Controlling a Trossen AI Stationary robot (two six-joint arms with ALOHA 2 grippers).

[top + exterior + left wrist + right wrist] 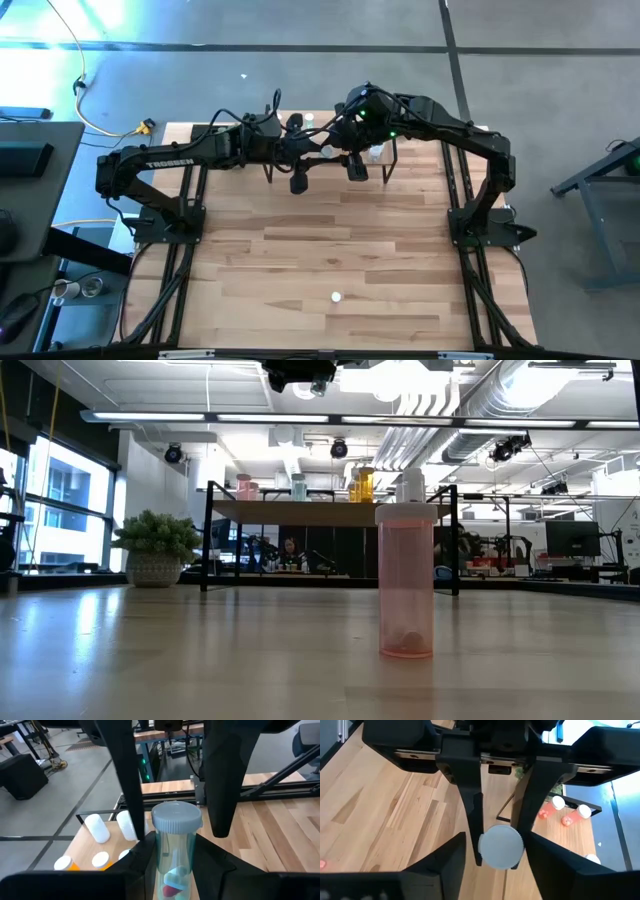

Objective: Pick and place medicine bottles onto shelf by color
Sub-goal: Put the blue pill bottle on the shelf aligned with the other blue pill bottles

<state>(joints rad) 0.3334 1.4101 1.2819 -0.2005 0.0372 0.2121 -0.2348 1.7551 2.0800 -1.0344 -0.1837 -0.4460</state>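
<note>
Left gripper (172,855): over the shelf at the table's far edge, fingers clamped on a clear bottle (174,847) with a white cap, held upright; a red and a pale blue item show inside it.
Right gripper (501,845): beside the left one above the shelf (385,150); a white-capped bottle (501,847) sits between its fingers, but whether they press on it cannot be told.
Shelf contents: white-capped bottles (96,827) stand on the light wooden top near the left gripper; low view shows pink, pale green and orange bottles (361,484) in a row on top.
Remaining bottle: one pink bottle (406,581) stands upright alone on the table (300,260), toward the near edge, well apart from the shelf.
</note>
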